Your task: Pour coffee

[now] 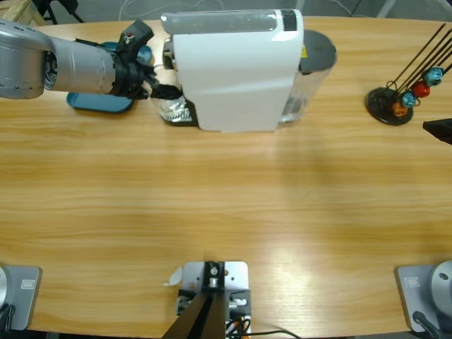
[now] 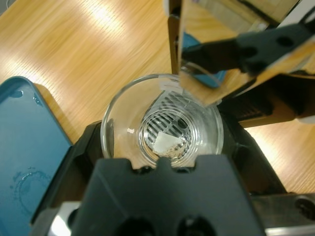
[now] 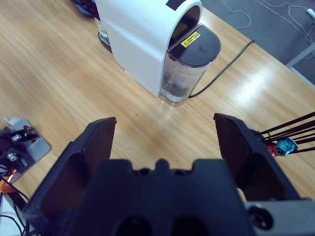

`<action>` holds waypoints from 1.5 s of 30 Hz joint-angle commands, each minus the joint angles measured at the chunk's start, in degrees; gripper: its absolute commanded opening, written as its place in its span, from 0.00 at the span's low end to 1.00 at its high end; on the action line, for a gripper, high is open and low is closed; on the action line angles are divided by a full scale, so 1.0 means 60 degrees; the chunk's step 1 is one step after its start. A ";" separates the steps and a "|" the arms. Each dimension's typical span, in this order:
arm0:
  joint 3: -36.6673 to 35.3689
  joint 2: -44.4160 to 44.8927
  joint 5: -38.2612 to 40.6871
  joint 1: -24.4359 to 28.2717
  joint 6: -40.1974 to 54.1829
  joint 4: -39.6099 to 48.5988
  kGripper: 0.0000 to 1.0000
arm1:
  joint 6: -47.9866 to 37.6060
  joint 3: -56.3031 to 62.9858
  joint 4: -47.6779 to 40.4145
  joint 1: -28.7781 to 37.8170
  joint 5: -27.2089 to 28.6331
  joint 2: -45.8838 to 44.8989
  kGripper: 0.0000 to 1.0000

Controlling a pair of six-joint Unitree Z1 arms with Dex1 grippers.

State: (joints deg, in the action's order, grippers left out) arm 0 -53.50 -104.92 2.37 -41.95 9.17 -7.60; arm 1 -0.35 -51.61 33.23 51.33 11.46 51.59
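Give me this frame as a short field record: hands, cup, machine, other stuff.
left hand: shut on glass cup, at the machine's drip tray
right hand: open, holding nothing, above the table
cup contents: no coffee visible
coffee machine: white, water tank at its back
blue tray: beside the left hand
capsule rack: far end of the table

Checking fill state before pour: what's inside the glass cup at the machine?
No coffee visible. Through the cup, held between the left gripper jaws, only the drip grate beneath shows. The spout overhead covers part of the rim.
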 commanded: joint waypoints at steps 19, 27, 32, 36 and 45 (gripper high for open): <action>0.0155 0.1066 -0.0043 -0.0142 -0.0033 0.1076 1.00 | 0.0107 -0.0260 0.0427 -0.0162 -0.0091 -0.0336 0.85; 0.0433 0.2571 -0.0063 -0.0142 -0.0464 0.2704 1.00 | -0.0074 -0.0615 0.0544 -0.0162 -0.0492 0.0235 0.86; 0.1382 0.5211 -0.0801 -0.0142 -0.1197 0.3384 1.00 | -0.0118 -0.1321 0.1344 -0.0162 -0.1471 0.1389 0.95; 0.2226 0.6984 -0.0793 -0.0150 -0.1548 0.4067 1.00 | -0.0083 -0.1848 0.1608 -0.0745 -0.2086 0.2242 1.00; 0.2970 0.7297 -0.0842 -0.0270 -0.2304 0.4049 0.99 | 0.0928 -0.4716 0.2598 -0.3036 -0.3387 0.4943 0.00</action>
State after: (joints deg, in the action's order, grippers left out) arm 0 -39.20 -62.66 -1.87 -42.76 -3.42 16.02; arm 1 0.97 -68.92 43.43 39.58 -6.37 68.10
